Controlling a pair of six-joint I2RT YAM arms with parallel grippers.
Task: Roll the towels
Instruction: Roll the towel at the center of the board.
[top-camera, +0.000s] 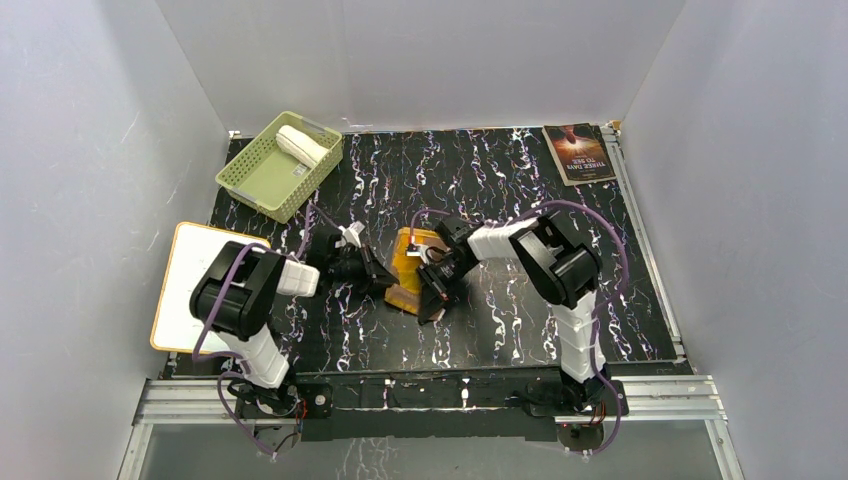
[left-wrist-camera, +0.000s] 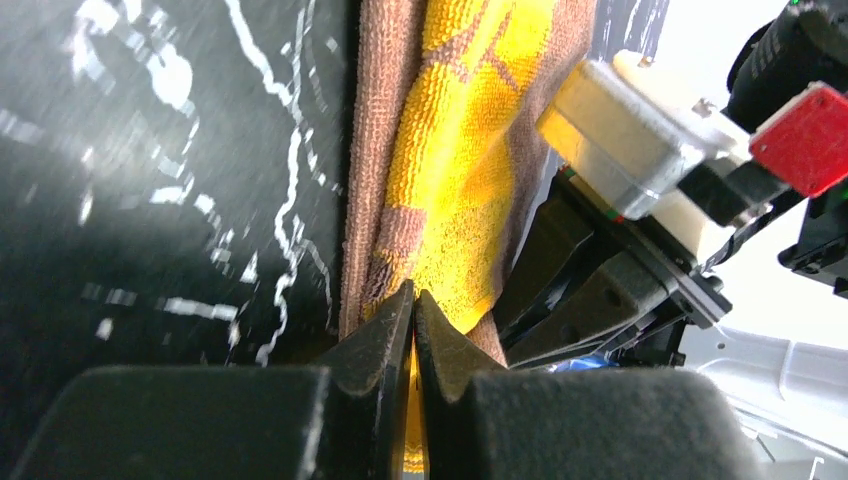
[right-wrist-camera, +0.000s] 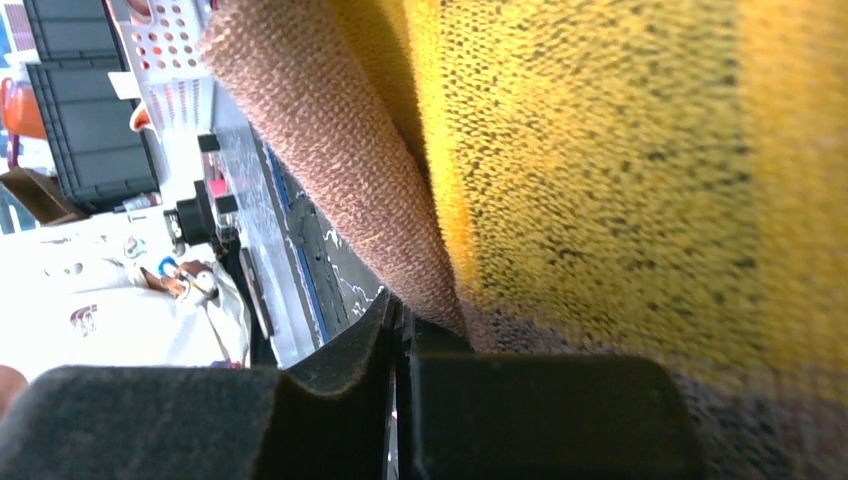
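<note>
- The cream towel (top-camera: 300, 145) is already a neat roll sitting in the green basket (top-camera: 232, 188) at the far left, so I'd call that half done. The yellow towel (top-camera: 407, 262) is the one in hand. It lies mid-table, folded flat and not yet rolled.
- Left gripper (left-wrist-camera: 413, 305) is clenched on the yellow towel's edge, and I can see a sliver of yellow pinched between the tips. Right gripper (right-wrist-camera: 397, 315) is clenched too, biting where the tan side folds against the yellow.
- My read is that this is the very start of the roll, with both arms holding the cloth from opposite sides.
- For the next move I'd want both grippers travelling together and keeping the pinched edge level. Then they turn it over onto the rest of the cloth so the roll starts tight and not skewed.
- The catch is that the grippers sit just beside each other with only the towel between them. The left wrist view is half filled with the right arm's body, so there's little slack for twisting.
- There's open table (top-camera: 520, 190) on the far side and to the right of the towel. The book (top-camera: 578, 152) is well apart in the far right corner. The white board (top-camera: 195, 270) sits at the left edge behind the left arm, out of the way.
</note>
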